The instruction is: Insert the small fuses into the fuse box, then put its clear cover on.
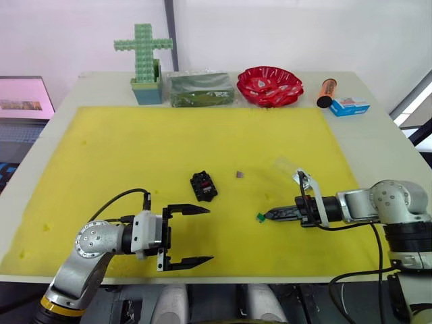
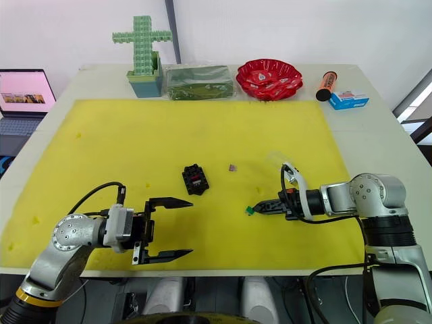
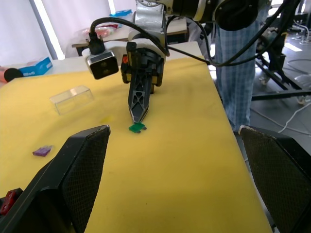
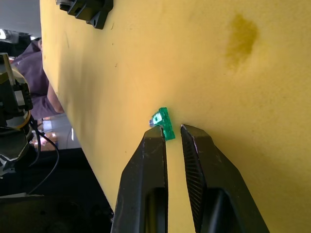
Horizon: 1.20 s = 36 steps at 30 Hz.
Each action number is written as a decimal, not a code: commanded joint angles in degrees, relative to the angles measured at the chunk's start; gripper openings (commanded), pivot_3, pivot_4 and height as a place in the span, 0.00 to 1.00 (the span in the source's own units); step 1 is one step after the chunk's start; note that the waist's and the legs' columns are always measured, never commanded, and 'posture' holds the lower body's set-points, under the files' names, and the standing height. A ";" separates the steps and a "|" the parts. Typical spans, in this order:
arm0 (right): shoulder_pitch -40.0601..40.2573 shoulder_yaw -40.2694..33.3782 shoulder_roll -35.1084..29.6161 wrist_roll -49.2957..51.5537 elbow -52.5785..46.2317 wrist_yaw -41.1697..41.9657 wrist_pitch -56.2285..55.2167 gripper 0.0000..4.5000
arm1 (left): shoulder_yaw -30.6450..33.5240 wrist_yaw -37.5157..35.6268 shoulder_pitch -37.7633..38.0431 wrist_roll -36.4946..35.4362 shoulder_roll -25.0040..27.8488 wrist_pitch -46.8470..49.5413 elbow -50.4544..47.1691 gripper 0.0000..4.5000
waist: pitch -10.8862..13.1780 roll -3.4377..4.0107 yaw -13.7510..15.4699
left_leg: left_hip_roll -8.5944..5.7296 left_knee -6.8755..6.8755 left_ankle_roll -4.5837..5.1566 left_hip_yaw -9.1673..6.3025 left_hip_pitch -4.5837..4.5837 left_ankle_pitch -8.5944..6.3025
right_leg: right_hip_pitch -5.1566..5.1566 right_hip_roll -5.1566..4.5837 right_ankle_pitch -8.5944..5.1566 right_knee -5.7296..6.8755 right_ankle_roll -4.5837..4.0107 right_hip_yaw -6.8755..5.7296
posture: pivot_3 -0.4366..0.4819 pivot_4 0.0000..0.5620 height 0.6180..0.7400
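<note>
A yellow mat [image 1: 202, 142] covers most of the table, giving the tiny parts a soft, bright backing. The left gripper [image 1: 187, 237] hovers low over the mat's near edge with its fingers wide apart, empty, probably waiting its turn. The right gripper [image 1: 270, 215] slants down to the mat, its fingers almost together with a narrow gap, tips just reaching the green fuse [image 4: 163, 122] on the mat, seemingly lined up to pinch it. The fuse box [image 1: 203, 185] sits mid-mat, with something red already in it. The clear cover [image 3: 71, 99] lies beside the right arm. The purple fuse [image 1: 239, 174] rests loose just right of the box.
</note>
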 commanded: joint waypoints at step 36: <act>2.42 -3.79 -0.93 -1.83 -1.56 3.91 1.41 0.37 | 0.10 2.23 -2.11 -0.91 0.46 3.55 -4.94 1.00 | 0.00 0.00 0.11 | 0.00 0.02 0.00 0.00 0.01 0.00 | 0.02 0.00 0.00 0.00 0.00 0.00 | 0.48 0.27 1.00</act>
